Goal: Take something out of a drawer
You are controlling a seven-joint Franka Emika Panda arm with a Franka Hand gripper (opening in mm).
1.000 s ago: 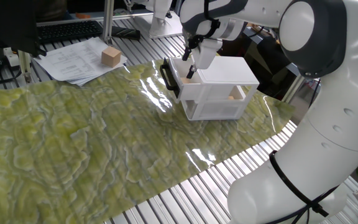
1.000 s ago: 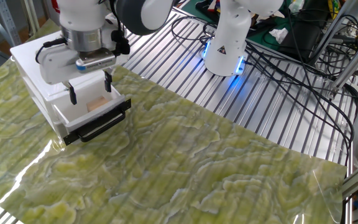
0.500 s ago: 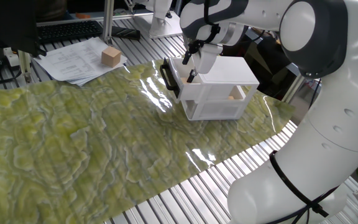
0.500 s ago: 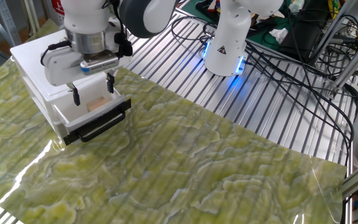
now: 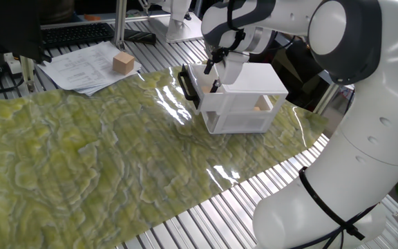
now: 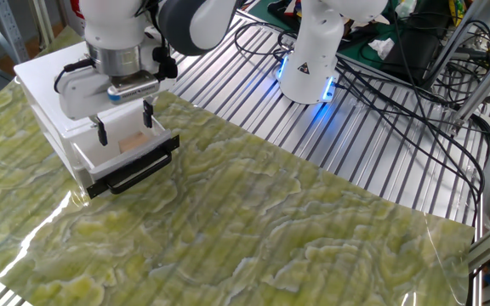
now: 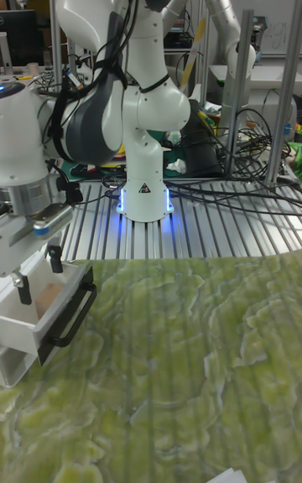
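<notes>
Small wooden cube (image 6: 131, 144) — pale tan, lying flat on the floor of the pulled-out drawer (image 6: 100, 164), roughly mid-width and just behind the drawer's front panel. In the other fixed view it reads as slightly wider than deep, its longer side running parallel to the black bar handle (image 6: 139, 170); top face up, no tilt visible. In the tall view only a tan patch of it shows inside the drawer, between the fingers.

Drawer stands well out from the white cabinet (image 5: 254, 79), handle facing away from the cabinet body, so the cube is exposed from above — presumably why the arm comes straight down rather than from the side.

Gripper (image 6: 125, 121) hangs directly over the cube, jaws parted, one black fingertip on each side of it along the handle's direction. Tips appear at or just above the drawer's rim level; no contact with the cube that I can make out. The spread looks wider than the cube, leaving room to descend around it.

A second tan piece shows inside the cabinet's lower part (image 5: 259, 106), in from the cabinet's far end. A bigger wooden block (image 5: 123, 63) sits on papers (image 5: 88, 66), well apart from the cabinet, off the green mat (image 5: 102, 159).
</notes>
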